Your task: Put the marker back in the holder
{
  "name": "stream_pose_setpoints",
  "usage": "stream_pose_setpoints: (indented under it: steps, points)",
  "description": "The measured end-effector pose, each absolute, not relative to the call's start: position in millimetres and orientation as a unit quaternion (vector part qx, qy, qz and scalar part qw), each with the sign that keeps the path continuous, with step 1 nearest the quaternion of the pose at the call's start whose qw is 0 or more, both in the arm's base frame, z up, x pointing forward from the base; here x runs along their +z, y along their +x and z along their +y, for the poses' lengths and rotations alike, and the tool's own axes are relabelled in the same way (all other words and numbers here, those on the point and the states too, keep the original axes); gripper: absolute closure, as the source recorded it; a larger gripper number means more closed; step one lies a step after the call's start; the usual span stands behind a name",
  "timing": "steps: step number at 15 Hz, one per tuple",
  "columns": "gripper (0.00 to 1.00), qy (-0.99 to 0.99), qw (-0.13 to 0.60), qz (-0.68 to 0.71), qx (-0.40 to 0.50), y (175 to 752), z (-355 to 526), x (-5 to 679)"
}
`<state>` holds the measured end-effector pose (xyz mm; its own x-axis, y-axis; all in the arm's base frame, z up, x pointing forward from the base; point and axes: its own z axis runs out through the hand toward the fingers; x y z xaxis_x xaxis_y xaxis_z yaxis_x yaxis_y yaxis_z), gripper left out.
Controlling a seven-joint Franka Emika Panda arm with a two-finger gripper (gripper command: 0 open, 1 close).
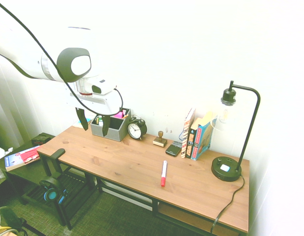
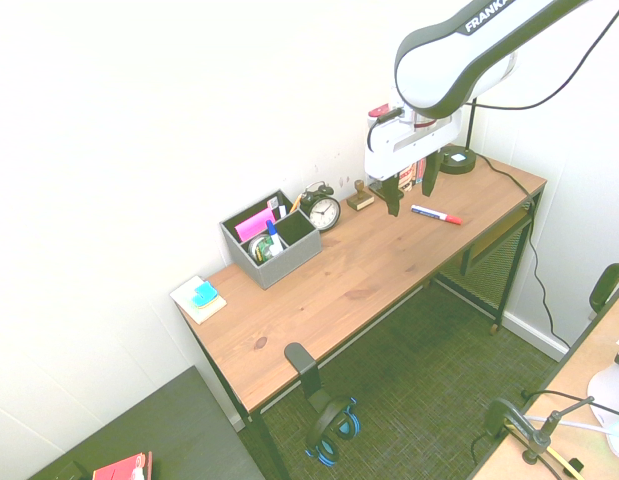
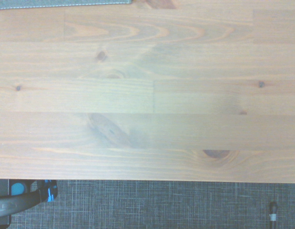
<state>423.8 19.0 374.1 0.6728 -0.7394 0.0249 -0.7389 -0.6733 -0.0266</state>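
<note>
The bare wooden desk [image 3: 147,95] filled the wrist view, with no marker in it. The gripper [image 1: 94,126] hung above the desk with its jaws spread and empty, near the grey holder [image 1: 111,127]. The marker [image 1: 163,173] lay flat on the desk, well apart from the gripper, toward the lamp [image 1: 230,147] end. Its long axis ran roughly across the desk's depth, red cap toward the front edge.

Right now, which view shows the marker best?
The first exterior view: the marker lies unobstructed on the desk, red cap nearest the camera. The second exterior view shows it smaller, just past the arm. The wrist view misses it.
</note>
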Motion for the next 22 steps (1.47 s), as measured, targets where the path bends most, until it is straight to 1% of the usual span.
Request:
stream_pose_setpoints:
  steps: [2, 4, 7, 13, 19, 20, 22]
  points:
    - [0.0, -0.918, 0.005, 0.396, -0.017, 424, 19, 373]
    - [0.0, -0.937, 0.007, 0.348, -0.025, 426, 15, 374]
    - [0.0, -0.96, 0.0, 0.276, -0.046, 435, -27, 365]
    - [0.0, -0.968, -0.019, 0.247, -0.031, 466, -155, 314]
    - [0.0, -0.973, -0.027, 0.227, -0.027, 501, -205, 230]
    - [1.0, -0.974, -0.028, 0.223, -0.024, 502, -205, 219]
    - [1.0, -0.975, -0.029, 0.218, -0.015, 500, -204, 201]
